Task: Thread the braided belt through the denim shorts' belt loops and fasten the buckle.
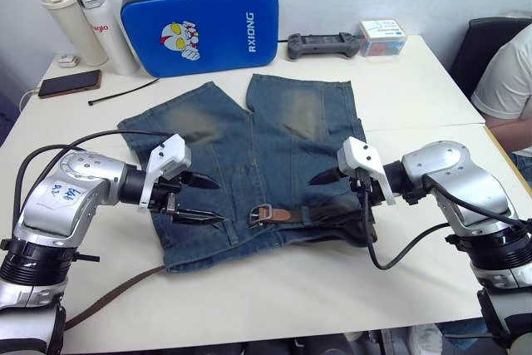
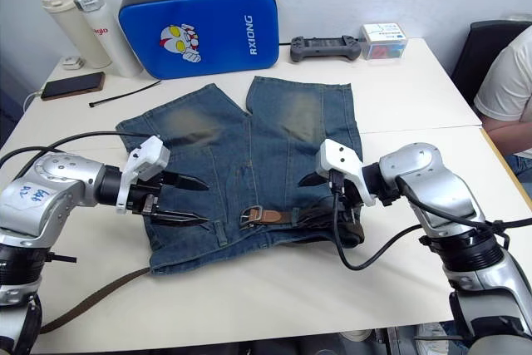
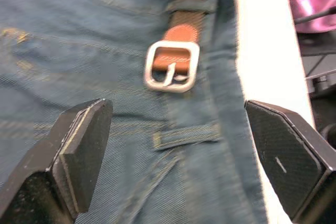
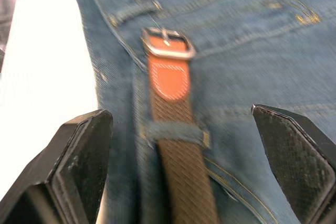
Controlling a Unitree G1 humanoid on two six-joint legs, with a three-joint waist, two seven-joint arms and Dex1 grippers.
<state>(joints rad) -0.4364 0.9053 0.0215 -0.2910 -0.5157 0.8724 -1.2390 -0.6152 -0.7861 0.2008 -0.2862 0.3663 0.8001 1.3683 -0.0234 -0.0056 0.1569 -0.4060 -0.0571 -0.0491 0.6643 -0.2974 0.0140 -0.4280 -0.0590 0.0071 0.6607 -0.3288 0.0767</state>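
Note:
The denim shorts [image 1: 249, 147] lie flat, waistband toward me. The braided belt [image 4: 181, 161] runs through a belt loop [image 4: 173, 132] on the right half of the waistband. It ends in a tan leather tab and the silver buckle [image 1: 263, 214] at the waist's middle. The buckle [image 3: 172, 66] lies unfastened on the denim, with another belt loop [image 3: 186, 135] near it. A loose stretch of belt [image 1: 116, 293] trails from under the shorts' left side toward the table's front edge. My left gripper [image 1: 202, 200] is open just left of the buckle. My right gripper [image 4: 181, 116] is open over the threaded belt.
At the table's back stand a blue case [image 1: 199, 27], two bottles [image 1: 83, 22], a phone [image 1: 69, 83], a black cable tie [image 1: 123, 91], a game controller [image 1: 324, 45] and a small box [image 1: 382, 37]. A person [image 1: 507, 81] sits at the right edge.

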